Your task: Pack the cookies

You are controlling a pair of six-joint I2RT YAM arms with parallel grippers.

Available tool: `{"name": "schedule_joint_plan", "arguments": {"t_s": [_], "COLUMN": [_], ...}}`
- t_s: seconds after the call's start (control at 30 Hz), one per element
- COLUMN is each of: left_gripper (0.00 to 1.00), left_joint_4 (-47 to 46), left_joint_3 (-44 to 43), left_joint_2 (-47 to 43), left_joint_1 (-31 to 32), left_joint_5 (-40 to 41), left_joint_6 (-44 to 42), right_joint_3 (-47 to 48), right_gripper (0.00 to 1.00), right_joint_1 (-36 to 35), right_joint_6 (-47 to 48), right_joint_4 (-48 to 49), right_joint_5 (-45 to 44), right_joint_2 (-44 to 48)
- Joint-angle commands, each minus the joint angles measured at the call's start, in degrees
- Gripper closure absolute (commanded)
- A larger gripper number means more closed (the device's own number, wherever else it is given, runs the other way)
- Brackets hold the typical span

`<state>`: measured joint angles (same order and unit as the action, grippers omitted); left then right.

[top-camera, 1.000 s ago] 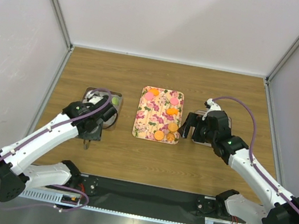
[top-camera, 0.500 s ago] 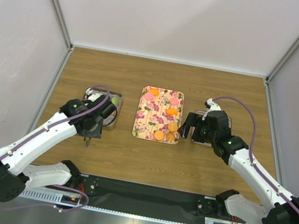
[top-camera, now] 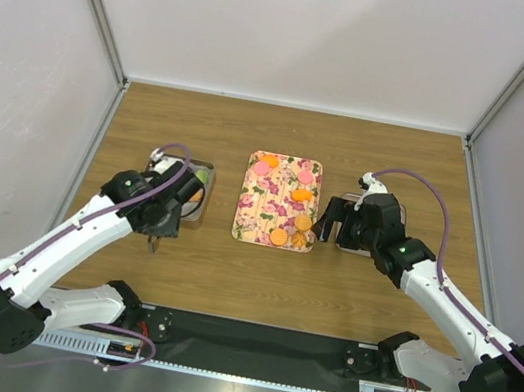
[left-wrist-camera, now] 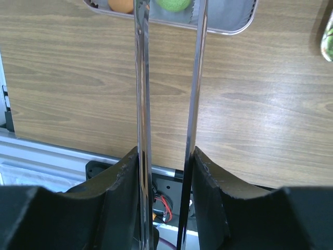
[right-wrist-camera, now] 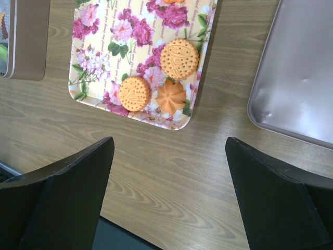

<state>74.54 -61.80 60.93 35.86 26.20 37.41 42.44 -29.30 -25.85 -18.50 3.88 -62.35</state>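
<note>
Cookies (right-wrist-camera: 179,58) lie mostly on the floral tray (right-wrist-camera: 93,67) in the middle of the table (left-wrist-camera: 250,104), three orange ones crowded in its near corner. At least two more, an orange and a green, already sit in the tin (left-wrist-camera: 229,15) just left of the tray. My left pincer (left-wrist-camera: 166,156) is pinching a pair of metal tongs (left-wrist-camera: 141,94) whose blades stand slightly apart and reach over the tin's near wall. Their tips run out of the wrist view, so I cannot say whether they hold anything. My right pincer (right-wrist-camera: 169,143) hangs spread wide over bare wood between the tray and the grey lid (right-wrist-camera: 296,78), gripping nothing. I judge the step to be ferrying cookies across with the tongs. To do it well I would lift the blades clear of the tin wall before swinging over, straddle one disc edge to edge, and squeeze gently so it neither flips nor drags its neighbours.
</note>
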Motion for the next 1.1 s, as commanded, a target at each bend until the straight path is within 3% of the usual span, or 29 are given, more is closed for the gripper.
{"name": "schedule_joint_plan", "arguments": {"t_s": [0.0, 0.43, 0.8, 1.07], "left_gripper": [0.54, 0.57, 0.57, 0.57], "left_joint_4": [-1.94, -9.41, -16.09, -23.03], "left_joint_3": [-3.41, -9.12, -13.61, -11.59], "left_joint_2": [-0.72, 3.32, 7.71, 9.91], "left_joint_1": [-0.52, -0.09, 9.66, 15.02], "left_joint_5": [0.44, -3.08, -4.31, -7.56], "left_joint_6": [-1.46, -4.8, -5.94, -7.43], "right_joint_3": [0.19, 0.45, 4.59, 5.29], "right_gripper": [0.05, 0.05, 0.05, 0.05], "right_joint_1": [-0.23, -0.15, 1.79, 2.67], "right_joint_6": [0.53, 0.88, 0.8, -3.86], "right_joint_4": [1.54, 1.01, -5.49, -8.56], "right_joint_5": [-0.8, -3.09, -8.44, -6.52], "right_joint_2": [0.21, 0.21, 2.05, 6.36]}}
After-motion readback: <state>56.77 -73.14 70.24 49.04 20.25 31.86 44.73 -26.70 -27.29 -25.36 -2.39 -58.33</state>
